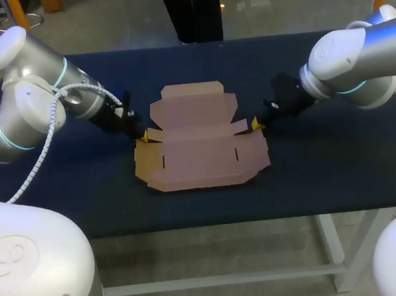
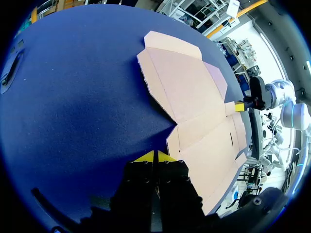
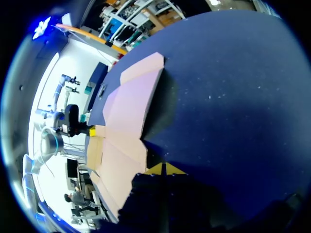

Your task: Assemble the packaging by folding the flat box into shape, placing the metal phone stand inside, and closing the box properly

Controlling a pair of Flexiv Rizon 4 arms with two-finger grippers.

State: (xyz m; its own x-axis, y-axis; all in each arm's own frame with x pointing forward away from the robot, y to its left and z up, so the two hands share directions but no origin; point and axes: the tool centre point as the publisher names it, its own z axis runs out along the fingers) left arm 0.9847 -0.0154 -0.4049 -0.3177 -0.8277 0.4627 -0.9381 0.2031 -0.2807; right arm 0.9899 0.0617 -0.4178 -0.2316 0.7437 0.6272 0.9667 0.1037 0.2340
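Dark blue table (image 1: 324, 179), bearing at its middle the flat brown cardboard box blank (image 1: 198, 151). The blank lies unfolded, its panels spread on the surface and its narrow end flap toward the far edge. My left arm (image 1: 37, 106) enters from the left and my right arm (image 1: 356, 60) from the right; each ends low at one side edge of the blank. My left gripper (image 1: 144, 135) sits just beside the notch in the left edge, where a small side flap (image 1: 154, 135) meets the main panels. My right gripper (image 1: 256, 123) sits at the matching notch on the right edge. In both wrist views my yellow fingertips (image 2: 146, 157) are pressed together tip to tip with nothing between them, so both grippers are clenched on nothing; whether they touch the card I cannot tell. The metal phone stand lies on the table, seen at the left edge of the left wrist view. Judged step: the first one, folding, hardly begun, since no wall stands upright. The next move likely calls for both closed tips to slip under the side flaps and lift them evenly, so that the blank neither slides nor twists.
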